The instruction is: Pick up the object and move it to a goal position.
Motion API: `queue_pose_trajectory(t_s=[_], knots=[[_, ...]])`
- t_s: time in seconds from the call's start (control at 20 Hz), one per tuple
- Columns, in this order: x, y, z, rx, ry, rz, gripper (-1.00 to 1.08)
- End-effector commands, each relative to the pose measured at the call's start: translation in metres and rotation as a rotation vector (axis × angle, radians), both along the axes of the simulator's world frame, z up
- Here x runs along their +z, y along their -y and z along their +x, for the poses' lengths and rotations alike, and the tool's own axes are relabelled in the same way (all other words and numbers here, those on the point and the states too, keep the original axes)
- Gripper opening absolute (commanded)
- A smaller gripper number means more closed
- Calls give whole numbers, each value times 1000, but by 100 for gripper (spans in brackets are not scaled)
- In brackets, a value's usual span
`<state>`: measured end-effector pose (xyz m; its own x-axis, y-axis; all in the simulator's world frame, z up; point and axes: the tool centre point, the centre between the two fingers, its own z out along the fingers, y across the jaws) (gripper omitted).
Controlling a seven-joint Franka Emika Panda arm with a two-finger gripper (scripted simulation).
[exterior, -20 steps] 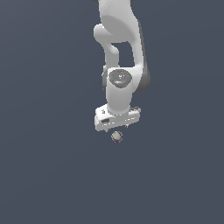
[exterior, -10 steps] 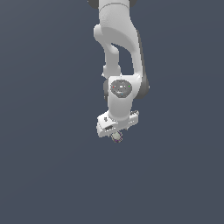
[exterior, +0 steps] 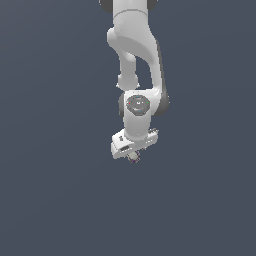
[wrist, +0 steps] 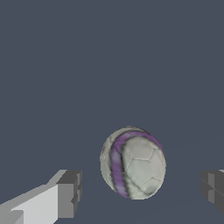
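Ball (wrist: pixel 132 162) (off-white, purple-banded) sits between our gripper's (wrist: pixel 142 192) spread fingers (wrist: pixel 69 194), neither touching; closing off-centre, we judge, could squirt it sideways.

The white arm (exterior: pixel 134 60) comes down from the top edge against a plain dark grey-blue ground (exterior: pixel 50 190). Its wrist joint, a round grey disc (exterior: pixel 137 104), sits directly above the gripper (exterior: pixel 133 156), whose white body is tilted, the end toward the exterior view's left lower than the other. Tucked right under the gripper is the ball (exterior: pixel 133 157), a tiny off-white thing with dark reddish marks at its rim, much smaller than the gripper body. The fingers are too small and hidden to tell whether they grip it.
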<state>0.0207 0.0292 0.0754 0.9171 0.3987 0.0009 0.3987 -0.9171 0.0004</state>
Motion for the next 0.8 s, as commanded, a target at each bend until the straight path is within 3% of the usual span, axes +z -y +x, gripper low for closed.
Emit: queue_pose_trajectory(t_s=[0.0, 0.45, 0.5, 0.75], knots=[[-13, 0, -1, 1, -1, 0, 100], [-39, 0, 0, 4, -1, 0, 100], [-39, 0, 0, 4, -1, 0, -100], [-39, 0, 0, 4, -1, 0, -100]])
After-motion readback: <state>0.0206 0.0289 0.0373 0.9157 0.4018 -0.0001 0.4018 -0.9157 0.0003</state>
